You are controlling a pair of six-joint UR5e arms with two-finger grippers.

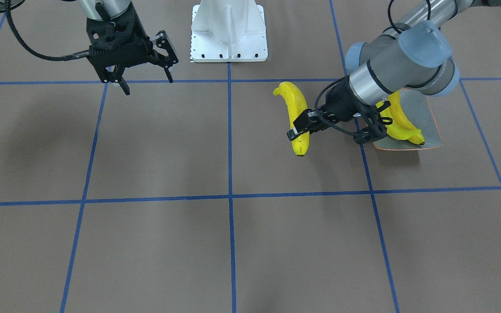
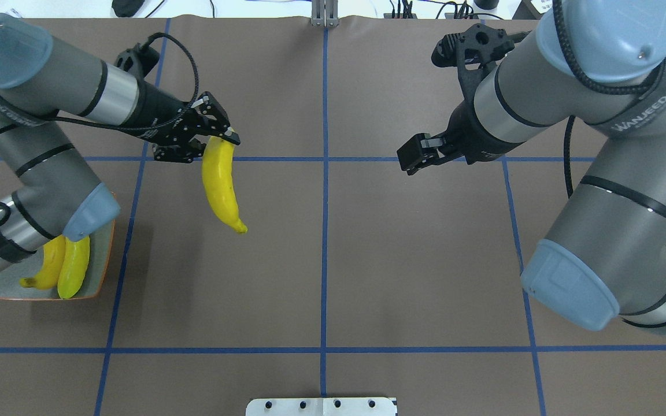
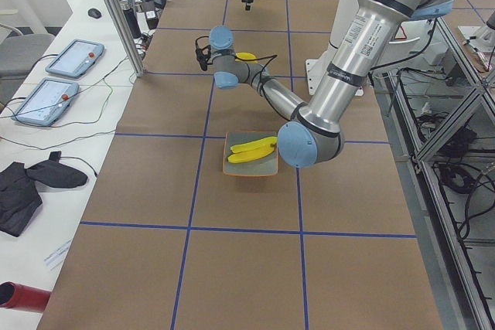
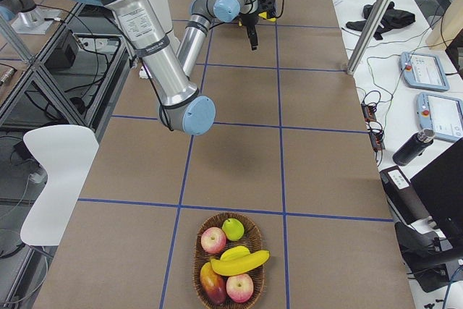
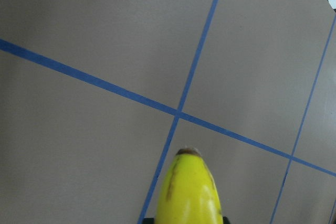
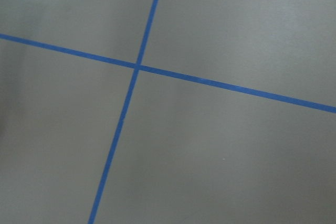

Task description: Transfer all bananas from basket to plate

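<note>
My left gripper (image 2: 217,140) is shut on one end of a yellow banana (image 2: 221,185), which hangs above the brown table right of the plate in the overhead view. The same banana (image 5: 189,195) fills the bottom of the left wrist view. The square plate (image 2: 103,263) with an orange rim holds two bananas (image 2: 61,267) side by side, partly under my left arm's elbow. My right gripper (image 1: 147,83) hangs open and empty over the table's other half. The wicker basket (image 4: 197,265) at the table's far right end holds one more banana (image 4: 242,262).
The basket also holds red apples (image 4: 213,239) and a green one (image 4: 232,229). A white robot base plate (image 1: 228,32) stands at the table's edge. Blue tape lines (image 2: 324,231) divide the brown tabletop. Tablets and cables lie on the side benches.
</note>
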